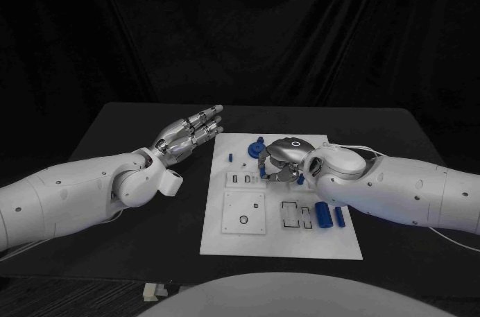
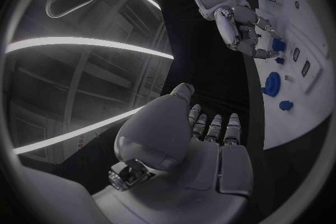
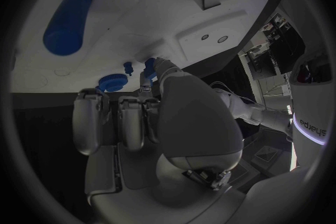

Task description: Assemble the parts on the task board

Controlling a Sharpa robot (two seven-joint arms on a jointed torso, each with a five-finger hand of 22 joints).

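Pinching a small blue part [image 3: 150, 65], the right hand [image 1: 283, 159] hovers over the task board [image 1: 240, 242], likely to seat it. Left hand [image 1: 189, 134] waits flat and empty beside the board.

white task board [image 1: 225, 242] (mid-table), blue parts [image 1: 322, 214] on it

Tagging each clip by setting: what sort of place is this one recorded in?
Probably a robotics lab or test cell: a black table against a dark backdrop, a white task board with small blue parts, and long ceiling light strips overhead.
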